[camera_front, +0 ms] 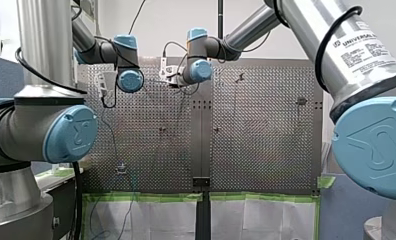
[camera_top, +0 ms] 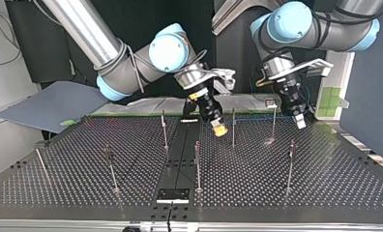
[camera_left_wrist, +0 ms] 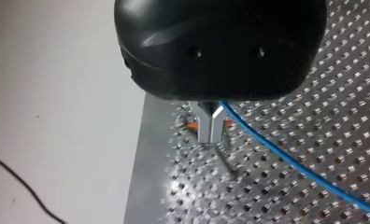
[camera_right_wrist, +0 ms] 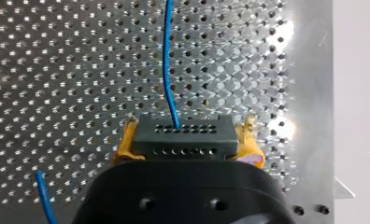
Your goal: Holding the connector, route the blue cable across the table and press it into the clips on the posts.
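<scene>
R end effector (camera_right_wrist: 188,140) clamps connector (camera_right_wrist: 183,137) | L end effector (camera_left_wrist: 211,128) pinches cable (camera_left_wrist: 286,158) | posts (camera_top: 233,126) beside them look unclipped | I judge: routing just started

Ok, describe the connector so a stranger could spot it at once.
Over the perforated table, find my right gripper, the one with yellow pads. Between its fingers sits the connector: a dark grey block with two rows of small holes, the only thing the blue cable runs out of.
</scene>
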